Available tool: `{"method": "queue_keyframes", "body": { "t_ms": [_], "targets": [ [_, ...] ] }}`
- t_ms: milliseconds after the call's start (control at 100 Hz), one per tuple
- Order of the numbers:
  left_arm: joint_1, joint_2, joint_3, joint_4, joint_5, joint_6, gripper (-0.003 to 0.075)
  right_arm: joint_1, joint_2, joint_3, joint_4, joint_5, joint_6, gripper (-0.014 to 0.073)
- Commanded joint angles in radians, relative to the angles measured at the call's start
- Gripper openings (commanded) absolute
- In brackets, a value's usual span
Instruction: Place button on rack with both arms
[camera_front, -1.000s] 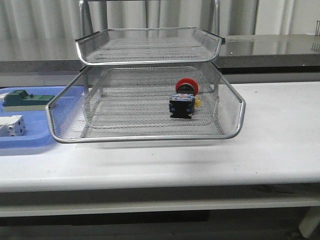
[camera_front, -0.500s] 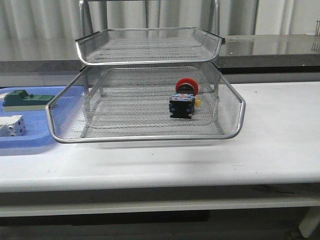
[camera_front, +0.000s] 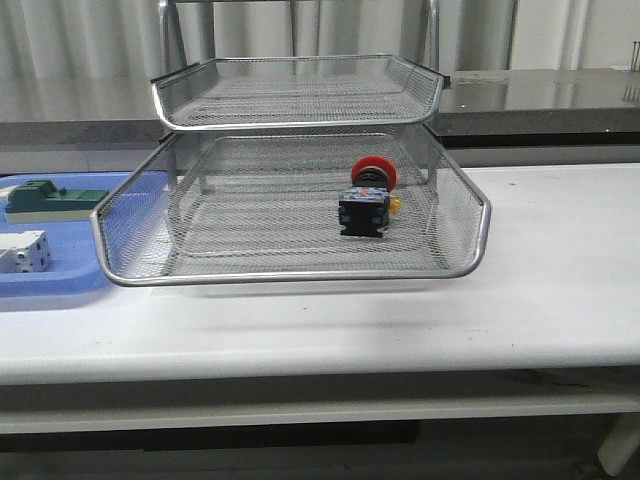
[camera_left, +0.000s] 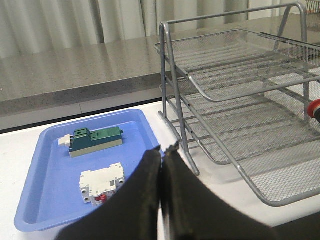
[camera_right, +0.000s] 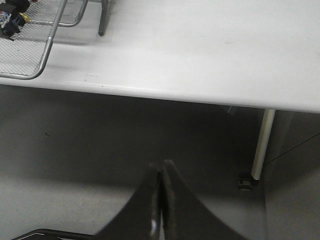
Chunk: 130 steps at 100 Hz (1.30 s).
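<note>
The button (camera_front: 368, 200) sits inside the rack's (camera_front: 290, 272) lowest tray, so the job looks finished, which would explain both empty claws, left (camera_left: 161, 165) and right (camera_right: 160, 175), pressed together away from it.

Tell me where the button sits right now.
In the front view, the button lies in the rack's bottom tray, right of centre, near its right wall, held by neither arm.

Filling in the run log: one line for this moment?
button: in rack bottom tray | left tool: shut, empty | right tool: shut, empty
</note>
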Motion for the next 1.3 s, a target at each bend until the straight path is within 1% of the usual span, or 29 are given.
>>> {"method": "queue_keyframes", "body": {
  "t_ms": [0, 180, 350, 490, 610, 720, 840, 1100, 1290],
  "targets": [
    [0.002, 0.009, -0.028, -0.018, -0.081, -0.010, -0.0020, 0.001, 0.008, -0.029, -0.017, -0.063, -0.004, -0.0067],
    [0.002, 0.009, -0.028, -0.018, -0.081, -0.010, -0.0020, 0.001, 0.020, -0.029, 0.031, -0.137, -0.004, -0.0067],
    [0.002, 0.009, -0.028, -0.018, -0.081, -0.010, -0.0020, 0.004, 0.140, -0.029, 0.118, -0.146, -0.030, -0.0067],
    [0.002, 0.009, -0.028, -0.018, -0.081, -0.010, -0.0020, 0.005, 0.287, -0.029, 0.245, -0.180, -0.121, -0.0067],
    [0.002, 0.009, -0.028, -0.018, -0.081, -0.010, -0.0020, 0.005, 0.406, -0.029, 0.355, -0.264, -0.195, -0.0066],
    [0.002, 0.009, -0.028, -0.018, -0.081, -0.010, -0.0020, 0.019, 0.509, -0.029, 0.417, -0.327, -0.247, -0.0066],
    [0.002, 0.009, -0.028, -0.018, -0.081, -0.010, -0.0020, 0.078, 0.621, -0.029, 0.433, -0.382, -0.254, -0.0065],
    [0.002, 0.009, -0.028, -0.018, -0.081, -0.010, -0.0020, 0.278, 0.825, -0.030, 0.433, -0.521, -0.253, -0.0064],
    [0.002, 0.009, -0.028, -0.018, -0.081, -0.010, -0.0020, 0.380, 0.947, -0.041, 0.450, -0.605, -0.251, -0.0064]
  ]
}}
